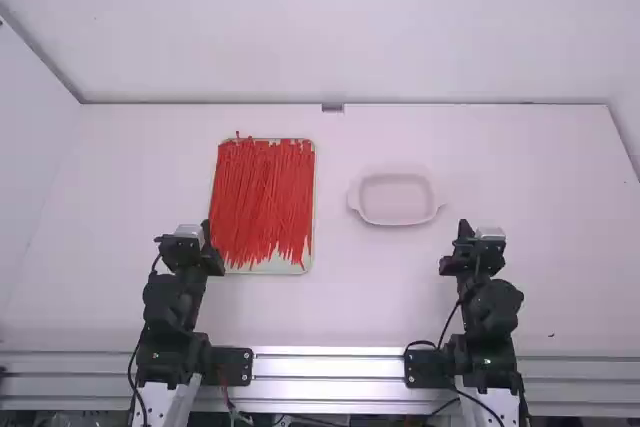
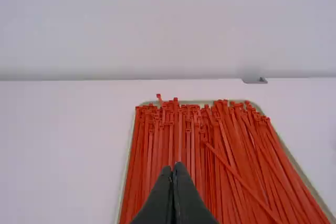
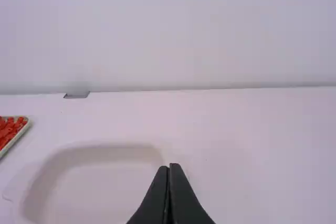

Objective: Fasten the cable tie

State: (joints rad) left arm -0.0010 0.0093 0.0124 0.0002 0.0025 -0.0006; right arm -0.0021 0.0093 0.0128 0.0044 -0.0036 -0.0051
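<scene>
The left hand (image 2: 173, 168) is at the near side of the white worktop (image 1: 520, 167). Its two black fingers are pressed together. It sits by the near left corner of a flat tan tray (image 1: 306, 268).

The right hand (image 3: 169, 167) is at the near side too, well apart from the left one. Its fingers are also pressed together. It points toward a small white dish with two little handles (image 1: 351, 200).

A big bunch of thin orange-red plastic cable ties (image 1: 264, 202) lies in the tray. They lie side by side in long rows that run away from the arms. A few lie slanted across the others.

The dish sits on the worktop just to the right of the tray, not touching it.

Farther off, a small grey piece (image 1: 332, 107) sits at the far edge of the worktop, where it meets the white wall (image 1: 320, 17).
</scene>
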